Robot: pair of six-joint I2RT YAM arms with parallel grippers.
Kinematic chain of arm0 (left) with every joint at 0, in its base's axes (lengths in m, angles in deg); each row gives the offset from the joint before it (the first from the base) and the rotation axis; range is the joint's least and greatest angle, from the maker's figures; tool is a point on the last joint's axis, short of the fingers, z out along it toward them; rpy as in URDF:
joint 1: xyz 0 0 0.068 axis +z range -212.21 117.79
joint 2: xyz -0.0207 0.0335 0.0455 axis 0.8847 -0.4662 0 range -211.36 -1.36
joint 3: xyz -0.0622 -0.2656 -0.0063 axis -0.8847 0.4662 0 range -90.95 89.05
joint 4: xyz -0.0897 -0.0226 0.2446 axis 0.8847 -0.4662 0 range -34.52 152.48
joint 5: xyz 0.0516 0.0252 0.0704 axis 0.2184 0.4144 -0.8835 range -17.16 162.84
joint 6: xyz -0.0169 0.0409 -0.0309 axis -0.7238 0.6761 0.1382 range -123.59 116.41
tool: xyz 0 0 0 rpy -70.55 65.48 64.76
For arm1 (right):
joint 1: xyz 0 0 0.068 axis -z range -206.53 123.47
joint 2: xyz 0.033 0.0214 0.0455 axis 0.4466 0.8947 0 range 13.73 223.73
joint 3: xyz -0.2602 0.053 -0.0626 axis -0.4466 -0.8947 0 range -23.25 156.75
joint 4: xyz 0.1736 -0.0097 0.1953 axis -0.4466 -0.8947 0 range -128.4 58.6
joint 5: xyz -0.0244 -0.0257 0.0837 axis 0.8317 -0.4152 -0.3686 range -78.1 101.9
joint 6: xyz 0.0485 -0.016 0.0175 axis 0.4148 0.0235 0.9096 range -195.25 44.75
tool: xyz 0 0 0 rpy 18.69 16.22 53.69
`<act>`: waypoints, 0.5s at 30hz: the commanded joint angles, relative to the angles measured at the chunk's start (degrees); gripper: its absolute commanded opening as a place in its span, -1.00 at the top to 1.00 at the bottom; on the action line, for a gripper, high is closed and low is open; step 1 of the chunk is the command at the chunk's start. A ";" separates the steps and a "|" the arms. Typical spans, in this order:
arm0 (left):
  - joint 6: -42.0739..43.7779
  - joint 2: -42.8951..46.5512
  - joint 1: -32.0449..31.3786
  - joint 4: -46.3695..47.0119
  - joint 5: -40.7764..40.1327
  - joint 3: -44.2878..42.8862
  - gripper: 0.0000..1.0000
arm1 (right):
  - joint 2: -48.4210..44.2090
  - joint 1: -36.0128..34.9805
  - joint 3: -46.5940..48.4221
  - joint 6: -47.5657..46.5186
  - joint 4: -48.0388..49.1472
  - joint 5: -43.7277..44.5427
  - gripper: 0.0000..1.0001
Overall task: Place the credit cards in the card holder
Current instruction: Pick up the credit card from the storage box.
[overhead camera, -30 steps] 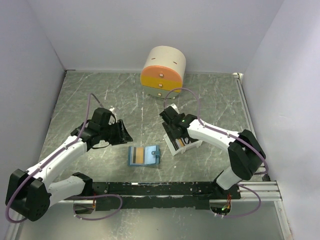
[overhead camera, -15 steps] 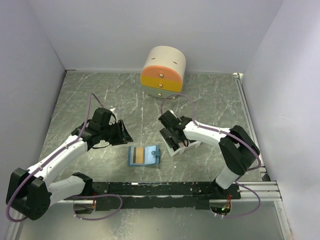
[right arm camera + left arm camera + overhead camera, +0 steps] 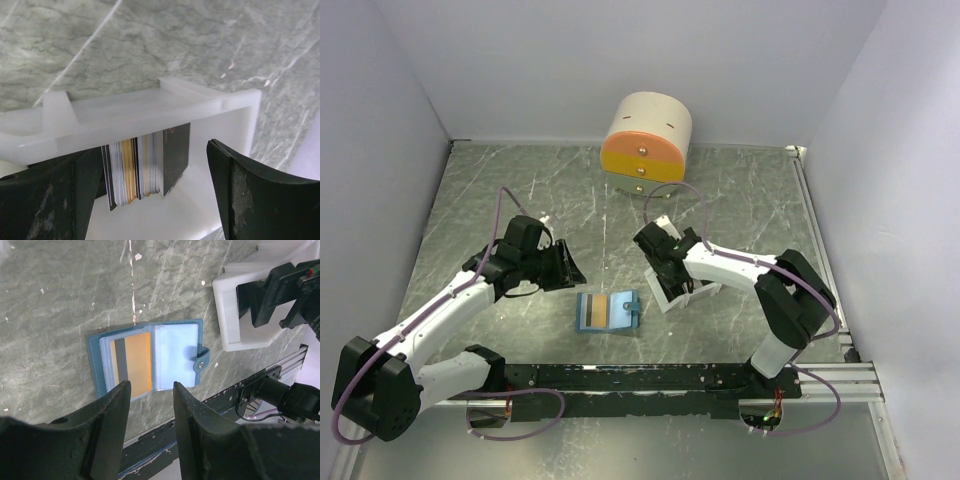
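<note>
The light-blue card holder (image 3: 608, 312) lies open on the table; in the left wrist view (image 3: 150, 362) an orange card (image 3: 137, 363) sits in its left half. My left gripper (image 3: 563, 264) hovers up and left of it, open and empty, seen in its wrist view (image 3: 151, 390). A stack of credit cards (image 3: 145, 165) stands on edge in the white tray (image 3: 682, 288), a dark card (image 3: 176, 155) at its right. My right gripper (image 3: 665, 268) is open inside the tray, its jaws on either side of the stack, seen in its wrist view (image 3: 155, 172).
A round cream drawer box (image 3: 646, 138) with orange and yellow fronts stands at the back. The black rail (image 3: 650, 378) runs along the near edge. Grey walls close the table on three sides.
My right gripper has shifted slightly lower over the tray. The left arm and the card holder have not moved.
</note>
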 commanded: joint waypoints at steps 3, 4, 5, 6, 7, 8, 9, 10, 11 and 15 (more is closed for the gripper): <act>-0.65 0.94 -0.36 1.06 1.24 0.21 0.00 | -1.02 0.01 0.17 -0.45 -1.21 7.20 -0.57; -0.65 1.08 -0.36 0.99 1.10 0.29 0.00 | -0.74 0.02 0.16 -0.32 -1.45 7.46 -0.54; -0.57 1.18 -0.39 0.94 0.99 0.35 0.00 | -0.38 0.03 0.20 -0.20 -1.60 7.50 -0.51; -0.56 1.25 -0.41 0.87 0.98 0.29 0.00 | -0.28 0.04 0.21 -0.12 -1.57 7.41 -0.47; -0.56 1.33 -0.41 0.83 0.93 0.36 0.00 | -0.26 -0.02 0.20 -0.02 -1.39 7.37 -0.43; -0.56 1.36 -0.37 0.77 0.93 0.44 0.00 | -0.41 0.03 0.16 0.17 -1.40 7.28 -0.40; -0.56 1.36 -0.41 0.83 0.96 0.50 0.00 | -0.51 0.03 0.21 0.30 -1.43 7.35 -0.37; -0.56 1.31 -0.41 0.85 0.95 0.60 0.00 | -0.54 0.04 0.19 0.51 -1.57 7.44 -0.34; -0.60 1.37 -0.41 0.86 0.98 0.71 0.00 | -0.71 0.08 0.23 0.70 -1.85 7.73 -0.30; -0.87 1.61 -0.41 1.16 1.23 0.85 0.00 | -1.17 0.12 1.96 1.28 -2.63 9.64 -0.19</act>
